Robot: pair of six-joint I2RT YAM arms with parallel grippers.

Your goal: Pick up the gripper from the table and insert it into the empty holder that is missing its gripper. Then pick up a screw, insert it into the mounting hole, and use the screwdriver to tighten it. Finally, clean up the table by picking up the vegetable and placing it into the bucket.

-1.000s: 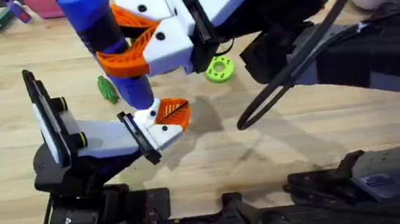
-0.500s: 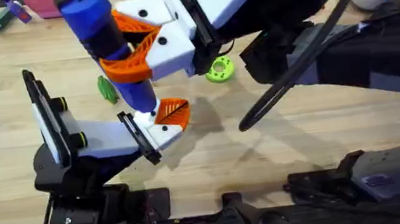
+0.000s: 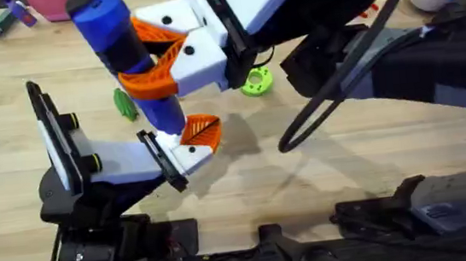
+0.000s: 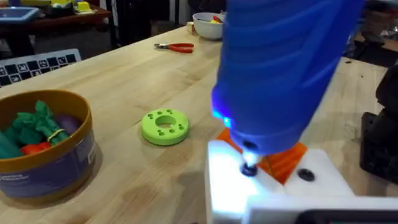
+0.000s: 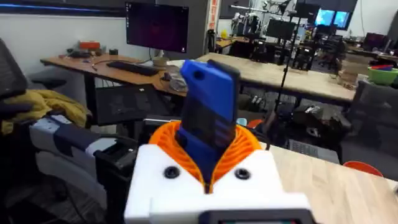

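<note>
overhead: right gripper (image 3: 154, 65) is clamped on the screwdriver (image 3: 127, 55), long axis tilted slightly off vertical, tip down on the holder (image 3: 179, 153) at the left arm's tip, beside the orange gripper (image 3: 201, 131) seated there. left wrist view has the bit on the screw (image 4: 249, 169). left gripper's fingers: can't tell. vegetable (image 3: 125, 104) lies on the table (image 3: 307, 183) behind.
</note>
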